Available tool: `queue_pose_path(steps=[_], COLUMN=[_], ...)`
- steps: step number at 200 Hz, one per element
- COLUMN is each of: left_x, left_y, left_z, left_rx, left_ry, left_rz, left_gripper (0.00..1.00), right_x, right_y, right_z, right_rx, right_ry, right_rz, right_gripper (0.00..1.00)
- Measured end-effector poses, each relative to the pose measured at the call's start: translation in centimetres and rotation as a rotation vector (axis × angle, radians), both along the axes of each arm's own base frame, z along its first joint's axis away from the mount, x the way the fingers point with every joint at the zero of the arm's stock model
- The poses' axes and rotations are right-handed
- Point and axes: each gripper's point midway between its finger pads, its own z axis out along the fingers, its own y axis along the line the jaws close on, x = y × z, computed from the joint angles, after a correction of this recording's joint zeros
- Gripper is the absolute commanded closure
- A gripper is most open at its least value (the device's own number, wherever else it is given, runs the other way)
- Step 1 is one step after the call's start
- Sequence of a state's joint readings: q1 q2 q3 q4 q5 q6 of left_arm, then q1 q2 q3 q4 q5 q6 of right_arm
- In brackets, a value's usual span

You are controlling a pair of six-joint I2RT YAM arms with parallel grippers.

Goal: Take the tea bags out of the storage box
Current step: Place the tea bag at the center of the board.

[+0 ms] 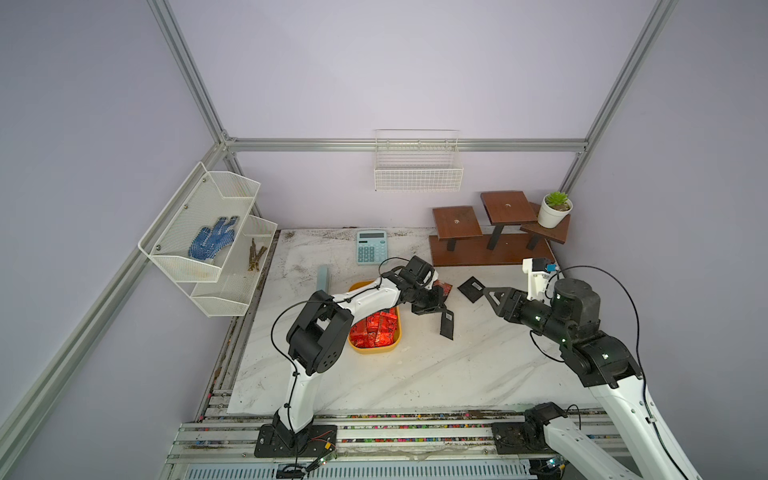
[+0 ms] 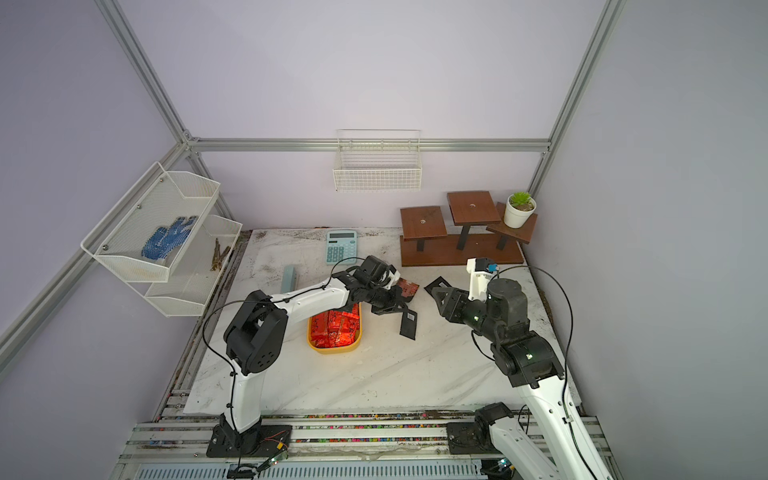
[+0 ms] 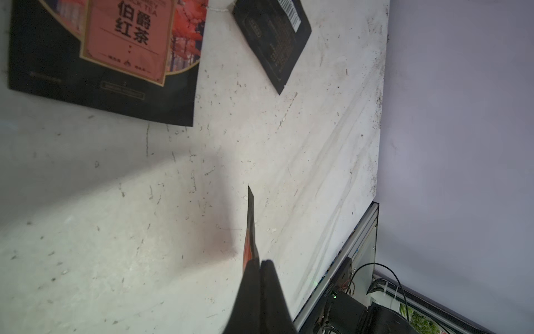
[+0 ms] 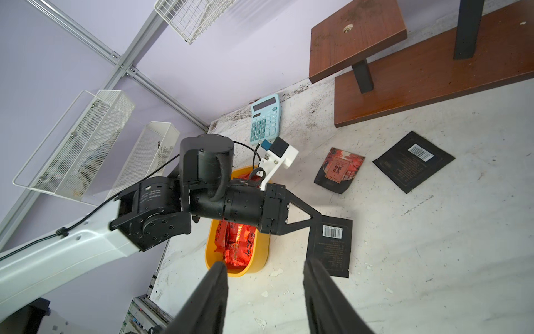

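**Left arm lifts black tea sachet clear of the yellow box**

The left gripper, its jaws pressed together on the upper corner of a held black sachet, hangs the packet just beside the storage box and over the marble-look tabletop. In the left wrist view the packet shows edge-on, a thin sliver pinched between the fingertips. A corner pinch looks like the natural hold for something this flat. Whether its lower edge touches the table cannot be told.

The right gripper, fingers apart and empty, hovers on the side of the packet away from the box. It appears to be keeping out of the way, since the left forearm crosses above the tub's far end.

Beyond the held packet, a reddish-brown sachet and a second black sachet lie flat on the table, apart from each other and near the wooden stand. That stretch of table seems to be where the packets are set down.

The box itself remains heaped with red foil sachets, so most of the emptying appears to lie ahead.
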State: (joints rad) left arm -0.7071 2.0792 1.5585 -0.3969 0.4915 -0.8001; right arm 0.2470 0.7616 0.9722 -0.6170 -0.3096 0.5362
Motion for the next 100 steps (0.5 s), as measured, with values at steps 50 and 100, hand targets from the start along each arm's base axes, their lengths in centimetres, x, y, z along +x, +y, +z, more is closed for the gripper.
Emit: queue_pose_path(steps=[50, 100], left_x=[1.0, 2.5], left_y=[0.5, 2.7], left_z=[-2.2, -2.6], left_rx=[0.048, 0.120], left_ry=[0.012, -0.011], left_rz=[0.012, 0.047], left_gripper=[1.00, 0.46], right_x=[-0.1, -0.1], right_y=[0.0, 0.1], right_z=[-0.3, -1.9], right_rx=[-0.002, -0.006], right_ry=[0.014, 0.050], right_rz=[0.001, 0.009], right_gripper=[0.52, 0.49])
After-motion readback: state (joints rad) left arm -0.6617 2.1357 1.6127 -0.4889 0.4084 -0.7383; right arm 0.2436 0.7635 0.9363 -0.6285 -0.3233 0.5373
